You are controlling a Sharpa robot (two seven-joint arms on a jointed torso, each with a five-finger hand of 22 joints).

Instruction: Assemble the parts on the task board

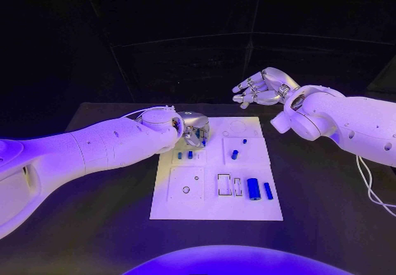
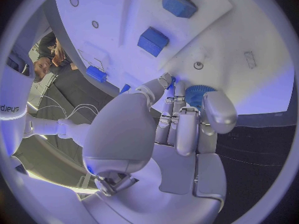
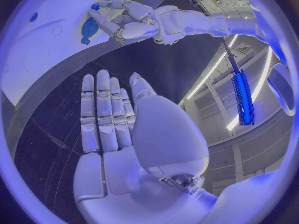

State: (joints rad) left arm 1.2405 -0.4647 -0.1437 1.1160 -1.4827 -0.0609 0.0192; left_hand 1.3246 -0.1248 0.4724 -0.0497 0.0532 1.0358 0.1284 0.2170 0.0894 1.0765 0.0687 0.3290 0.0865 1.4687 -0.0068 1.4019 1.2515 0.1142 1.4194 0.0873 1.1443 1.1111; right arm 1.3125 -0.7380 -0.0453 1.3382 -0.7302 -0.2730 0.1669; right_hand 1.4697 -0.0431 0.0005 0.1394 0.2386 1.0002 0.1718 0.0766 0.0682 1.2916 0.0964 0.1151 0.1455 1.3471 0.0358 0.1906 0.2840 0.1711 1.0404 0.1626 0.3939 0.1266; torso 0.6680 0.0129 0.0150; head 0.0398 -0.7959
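Head view first: the task board (image 1: 216, 197), a flat white rectangular plate, lies mid-desk (image 1: 330, 217) with its long axis running twelve to six. At its four o'clock corner two blue parts lie side by side, a thick cylinder (image 1: 253, 188) and a thinner bar (image 1: 268, 191), both with long axes twelve to six. Smaller blue parts (image 1: 234, 154) sit nearer the board's middle, and two short ones (image 1: 185, 154) toward nine o'clock. The left robot hand (image 1: 194, 128), silver and glossy, is over the board's eleven o'clock corner, fingers curled downward with something blue among them. The right robot hand (image 1: 262, 87) hangs above the dark desk past the board's one o'clock corner, fingers loosely bent and apart, holding nothing. Left wrist view: the left robot hand (image 2: 187, 119) pinches a small blue part (image 2: 198, 93) between thumb and fingertips, just over the white board (image 2: 249, 35); two blocky blue parts (image 2: 153, 41) stand raised on the board beyond. Right wrist view: the right robot hand (image 3: 112, 109) has its fingers straight and side by side, empty, with the board's curved white edge (image 3: 37, 64) and the left robot hand (image 3: 121, 22) farther off.
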